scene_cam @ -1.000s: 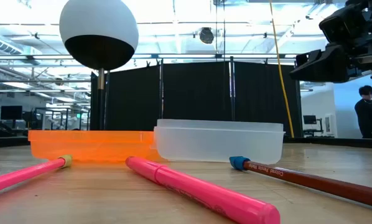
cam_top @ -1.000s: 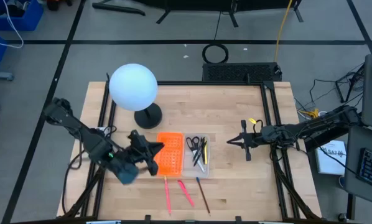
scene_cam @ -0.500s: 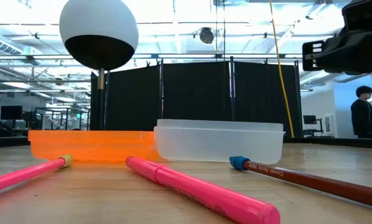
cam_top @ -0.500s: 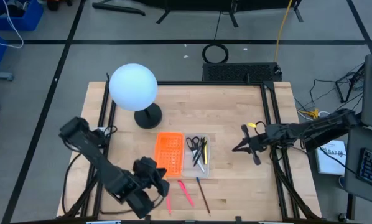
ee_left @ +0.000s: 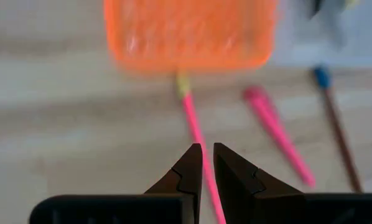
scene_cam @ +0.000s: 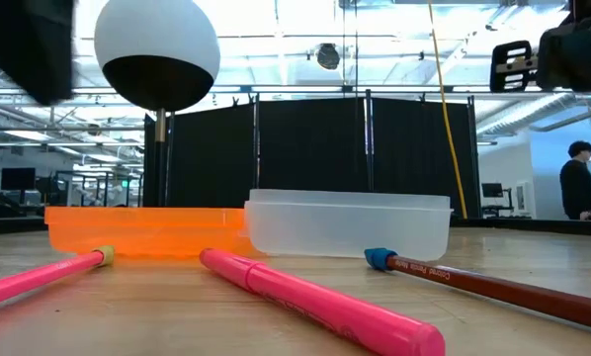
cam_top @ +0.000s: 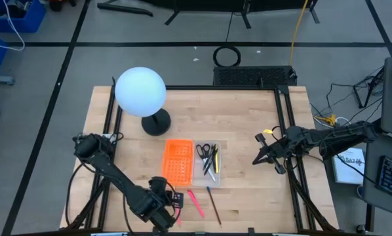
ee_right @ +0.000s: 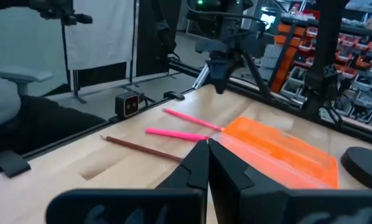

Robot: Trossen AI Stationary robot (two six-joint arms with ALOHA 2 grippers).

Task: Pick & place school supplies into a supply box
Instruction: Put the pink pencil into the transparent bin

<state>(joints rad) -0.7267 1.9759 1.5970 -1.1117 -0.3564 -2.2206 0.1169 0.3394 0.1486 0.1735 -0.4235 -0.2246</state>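
Pink shows first along your near table edge: a thin pink pencil (cam_top: 177, 208) with a yellow end, a thicker pink marker (cam_top: 196, 203) just beside it, and a brown pencil (cam_top: 214, 204) with a blue tip on the far side of that, all three lying loose on the wood. Your left gripper (cam_top: 172, 204) hangs right over the thin pink pencil; in its wrist view the fingers (ee_left: 189, 171) stand a narrow slit apart with the pencil (ee_left: 197, 137) running between and below them, and they do not touch it yet. Just beyond the three lies the supply box (cam_top: 211, 176), its clear tray joined to the orange gridded panel (cam_top: 178, 162); the small scissors (cam_top: 203, 150) and several dark and yellow pens (cam_top: 213, 162) already lie inside the clear half. Your right gripper (cam_top: 256, 157) waits well off to the tray's right, above the table, fingers pressed together on nothing. Farthest back stands the white globe lamp (cam_top: 140, 92) on its dark round base.
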